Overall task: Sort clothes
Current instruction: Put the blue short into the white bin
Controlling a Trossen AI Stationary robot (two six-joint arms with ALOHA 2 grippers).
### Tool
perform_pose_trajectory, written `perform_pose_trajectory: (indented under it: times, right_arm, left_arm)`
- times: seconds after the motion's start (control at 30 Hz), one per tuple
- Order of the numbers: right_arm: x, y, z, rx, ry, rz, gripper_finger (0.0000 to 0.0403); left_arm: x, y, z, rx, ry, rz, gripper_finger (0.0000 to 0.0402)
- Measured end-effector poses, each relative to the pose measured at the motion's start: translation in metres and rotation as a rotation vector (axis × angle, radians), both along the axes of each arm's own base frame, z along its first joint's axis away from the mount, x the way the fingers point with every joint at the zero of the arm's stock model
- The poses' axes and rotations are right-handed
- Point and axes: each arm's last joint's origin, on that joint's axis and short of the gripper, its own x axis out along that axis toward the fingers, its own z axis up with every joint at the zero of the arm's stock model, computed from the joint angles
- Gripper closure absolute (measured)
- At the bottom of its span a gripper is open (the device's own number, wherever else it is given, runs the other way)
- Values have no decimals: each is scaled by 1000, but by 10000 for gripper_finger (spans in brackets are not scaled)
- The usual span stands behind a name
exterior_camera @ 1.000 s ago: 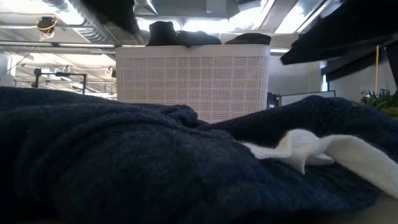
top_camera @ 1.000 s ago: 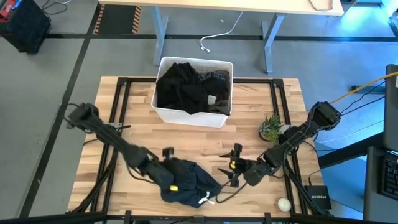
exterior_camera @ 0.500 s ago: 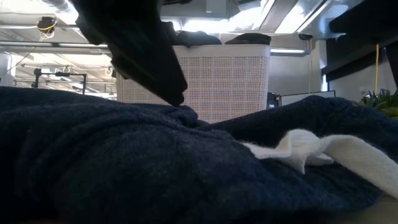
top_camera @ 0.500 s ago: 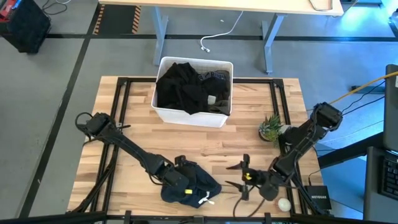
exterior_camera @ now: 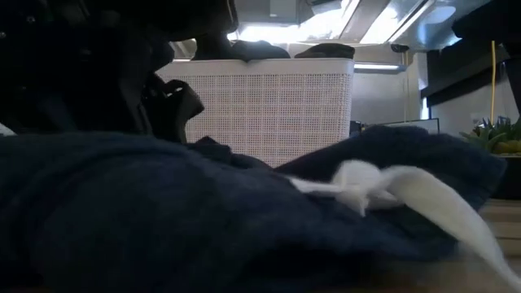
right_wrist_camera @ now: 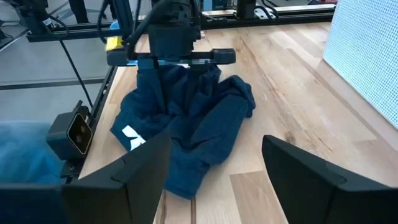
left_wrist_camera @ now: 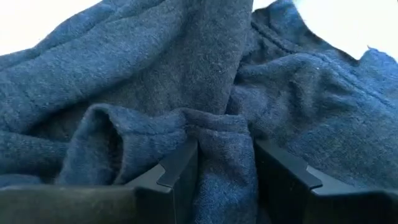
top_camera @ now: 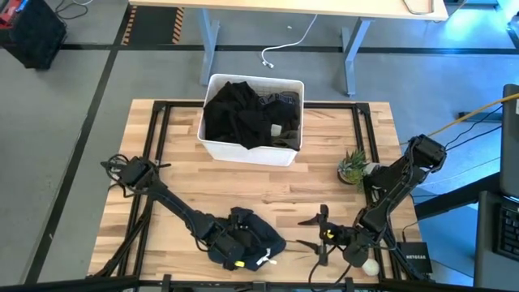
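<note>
The dark navy shorts [top_camera: 261,237] lie bunched on the wooden table near its front edge. Their white drawstring [exterior_camera: 391,183] trails toward the near side. My left gripper [top_camera: 237,242] points down into the shorts and is part open around a fold of them; it also shows in the right wrist view [right_wrist_camera: 180,78]. My right gripper [top_camera: 308,233] is open and empty, just right of the shorts, well above the table. Black garments [top_camera: 243,113] fill the white bin [top_camera: 212,146] at the far middle. The pink striped and khaki pieces are out of view. My left gripper has a raised fold of the navy shorts [left_wrist_camera: 219,134] between its two part-open fingers [left_wrist_camera: 180,171], not yet pinched. It comes from above, pointing down. The shorts lie slack on the table [top_camera: 308,191]; how many layers the fold holds I cannot tell.
A small potted plant [top_camera: 353,166] stands at the table's right side. A white ball [top_camera: 371,265] lies at the near right corner. Bare wood lies between the bin and the shorts.
My left gripper has gone toward the table's near edge and a little right, and down into the shorts. The cloth has bunched and the drawstring has shifted. My right gripper has drawn back toward the near right corner, still open.
</note>
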Motion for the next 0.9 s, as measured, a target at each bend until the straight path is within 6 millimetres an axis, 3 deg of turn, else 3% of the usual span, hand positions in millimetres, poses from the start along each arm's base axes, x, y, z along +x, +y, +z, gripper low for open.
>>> perform_pose_trajectory:
  times: [0.13, 0.27, 0.5, 0.6, 0.77, 0.9]
  right_arm:
    - [0, 0, 0, -6, -4, -6, 134]
    - [0, -1, 0, -38, -8, -9, 134]
    - [9, -9, 0, -113, -3, -31, 134]
    - [14, -15, -1, -152, 10, -46, 134]
    - [27, -29, -1, -231, 31, -79, 134]
    - [38, -42, -1, -312, 49, -118, 134]
  left_arm:
    - [3, 3, -15, 45, 28, -4, 256]
    - [4, 14, -16, 179, 39, -7, 266]
    - [7, 49, -10, 509, 62, 30, 378]
    - [7, 61, -7, 684, 59, 54, 389]
    - [10, 72, 23, 978, -32, 94, 393]
    - [11, 80, 79, 1054, -129, 155, 395]
